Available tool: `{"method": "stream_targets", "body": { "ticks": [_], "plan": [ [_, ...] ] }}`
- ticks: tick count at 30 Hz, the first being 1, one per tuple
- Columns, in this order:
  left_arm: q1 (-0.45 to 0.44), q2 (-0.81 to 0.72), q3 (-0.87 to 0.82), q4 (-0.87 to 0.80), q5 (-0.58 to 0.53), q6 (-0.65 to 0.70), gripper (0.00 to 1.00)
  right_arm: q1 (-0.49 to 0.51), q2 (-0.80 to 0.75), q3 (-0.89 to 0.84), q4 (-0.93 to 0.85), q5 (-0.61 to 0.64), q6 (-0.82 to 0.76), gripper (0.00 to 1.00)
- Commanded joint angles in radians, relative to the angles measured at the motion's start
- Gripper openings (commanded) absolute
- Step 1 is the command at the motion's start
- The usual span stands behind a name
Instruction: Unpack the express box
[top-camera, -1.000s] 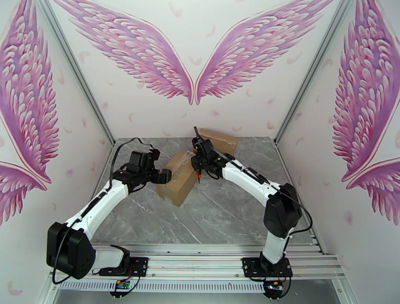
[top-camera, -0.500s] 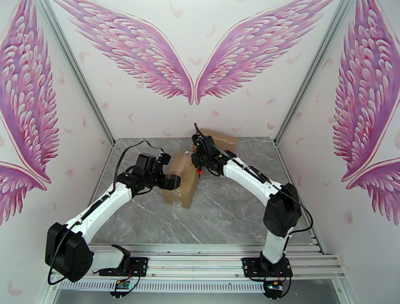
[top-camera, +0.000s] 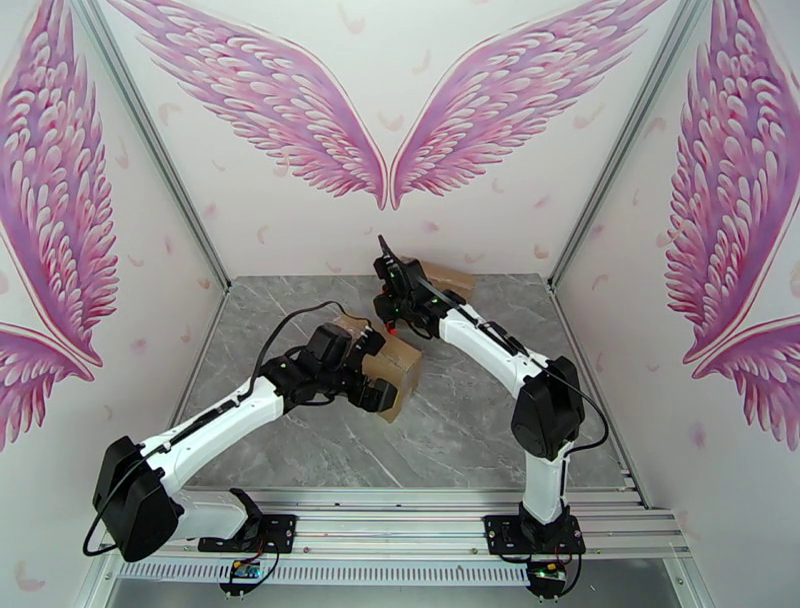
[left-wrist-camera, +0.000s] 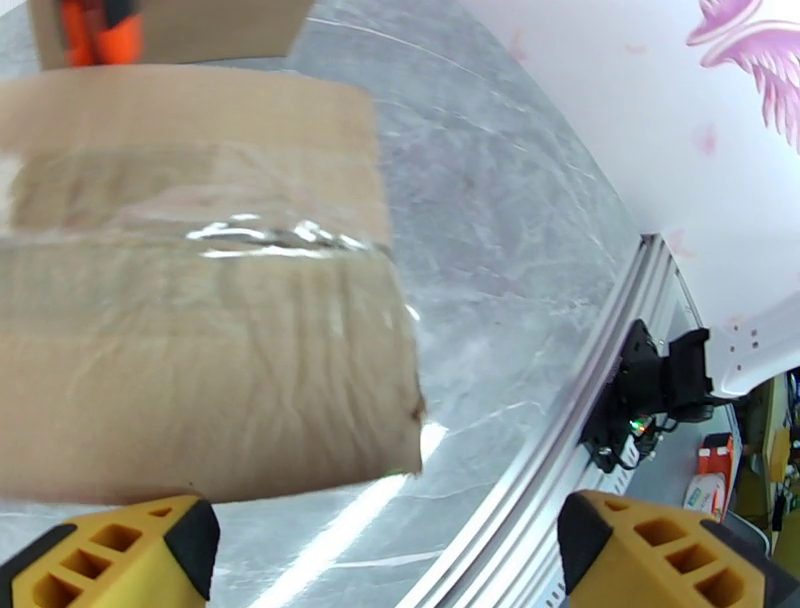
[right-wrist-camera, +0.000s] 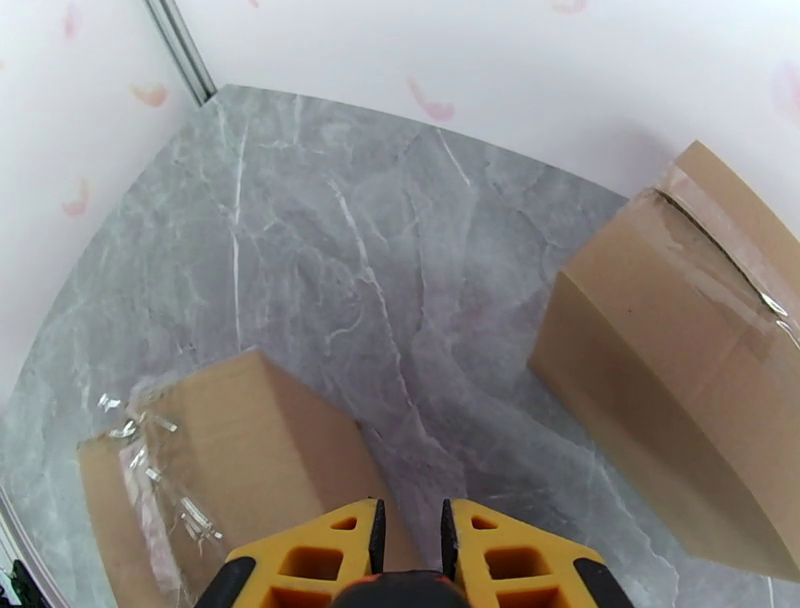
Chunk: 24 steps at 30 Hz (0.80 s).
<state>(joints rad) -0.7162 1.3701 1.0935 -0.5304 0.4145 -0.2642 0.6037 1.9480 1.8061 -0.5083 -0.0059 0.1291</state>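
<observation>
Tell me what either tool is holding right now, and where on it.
Left tool open, the box ahead of its fingers, not between them: nothing held. Right tool nearly closed; whether it grips anything cannot be told.

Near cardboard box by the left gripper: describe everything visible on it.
The near box is plain brown cardboard, closed, its top seam sealed with wrinkled clear tape. It lies flat on the grey marble table, turned diagonally, apart from the second box at the back wall. The open left gripper sits right at its side; whether it touches cannot be told.
</observation>
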Motion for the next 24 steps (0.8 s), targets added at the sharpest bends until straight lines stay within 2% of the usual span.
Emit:
{"method": "stream_targets", "body": {
  "ticks": [1, 6, 11, 13, 17, 24],
  "plan": [
    [-0.025, 0.023, 0.071, 0.036, -0.048, 0.059, 0.95, 0.024, -0.009, 0.063, -0.043, -0.120, 0.034, 0.02],
    [-0.040, -0.094, 0.069, -0.038, -0.123, 0.207, 0.92, -0.039, -0.077, 0.053, -0.005, -0.091, 0.135, 0.04],
    [-0.054, -0.264, -0.004, -0.029, -0.223, 0.452, 0.92, -0.122, -0.215, -0.141, 0.179, -0.089, 0.329, 0.05],
    [-0.056, -0.296, -0.013, -0.050, -0.229, 0.573, 0.92, -0.155, -0.274, -0.210, 0.234, -0.088, 0.370, 0.04],
    [-0.073, -0.296, -0.010, -0.088, -0.268, 0.780, 0.93, -0.226, -0.398, -0.347, 0.277, -0.095, 0.455, 0.00],
    [-0.097, -0.201, -0.037, 0.011, -0.352, 1.066, 0.94, -0.293, -0.683, -0.782, 0.515, -0.072, 0.730, 0.00]
  ]
}}
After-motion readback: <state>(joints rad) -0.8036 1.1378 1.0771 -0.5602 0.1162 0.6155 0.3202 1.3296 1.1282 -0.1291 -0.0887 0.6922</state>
